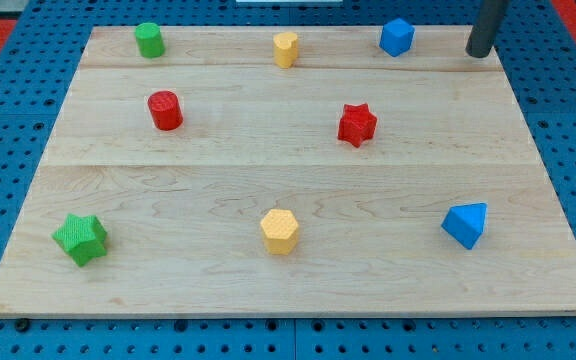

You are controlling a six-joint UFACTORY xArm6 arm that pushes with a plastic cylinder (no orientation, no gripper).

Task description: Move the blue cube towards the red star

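Blue cube (396,37) near the view's top edge of the wooden counter (298,290), right of centre; solid mid-blue, faceted, sitting turned so one corner faces the camera, top face lighter than the sides. Red star (357,125) below it and slightly toward the view's left, well apart from it, deep red with stubby points. My tip (479,53) at the view's top right, resting at the counter's far edge, right of the blue cube with a clear gap, not touching any block; dark rod rising out of frame. Jaws: cannot tell, only the straight rod showing. Counted eight blocks in all, two per colour. Blue, two: the cube, plus a blue wedge-like block (466,224) at the view's lower right, exact shape hard to read. Red, two: the star, plus a red cylinder (165,110) at the left of the middle row. Green, two: green cylinder (149,40) at the view's top left, green star (80,239) at the lower left. Yellow, two: yellow block (285,48) at top centre, shape unclear, and yellow hexagonal block (280,231) at bottom centre. All blocks apart from one another, none stacked, none touching. Blue pegboard (8,150) around the counter on all sides.
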